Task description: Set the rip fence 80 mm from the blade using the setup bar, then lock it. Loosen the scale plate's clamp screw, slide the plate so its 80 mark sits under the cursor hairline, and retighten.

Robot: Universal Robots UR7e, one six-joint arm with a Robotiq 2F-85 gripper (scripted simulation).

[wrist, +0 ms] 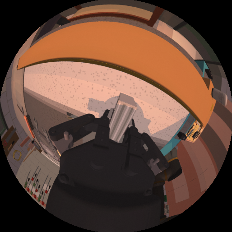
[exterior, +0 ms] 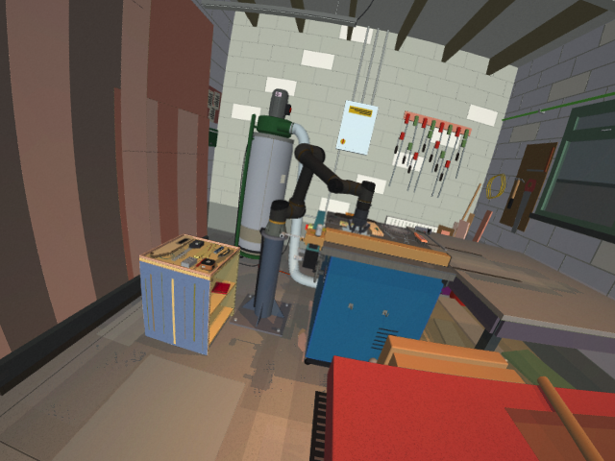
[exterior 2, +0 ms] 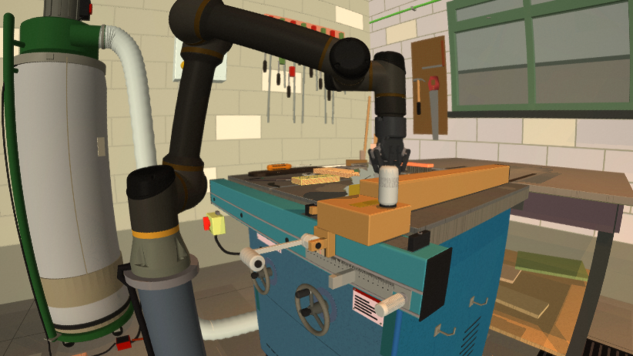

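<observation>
On the blue table saw (exterior: pixel 377 293) the orange rip fence (exterior 2: pixel 436 183) lies along the right side of the top, its head block (exterior 2: pixel 363 219) over the front rail. A silver setup bar (wrist: pixel 123 117) is clamped upright in my gripper (wrist: pixel 117 126), which hangs over the table left of the fence. In the second side camera the bar looks like a white knurled cylinder (exterior 2: pixel 388 186) in front of the fence, held in my gripper (exterior 2: pixel 389 157). On the front rail sit the scale plate (exterior 2: pixel 367 276), a lock handle (exterior 2: pixel 270 254) and a white knob (exterior 2: pixel 390 304).
A grey dust collector (exterior 2: pixel 66 177) stands left of the arm's pedestal (exterior: pixel 266 293). Wood blocks (exterior 2: pixel 316 179) and an orange tool (exterior 2: pixel 276 167) lie on the saw top. An outfeed table (exterior: pixel 536 293) extends right, a tool cart (exterior: pixel 189 293) stands left, and a red surface (exterior: pixel 472 412) is nearest.
</observation>
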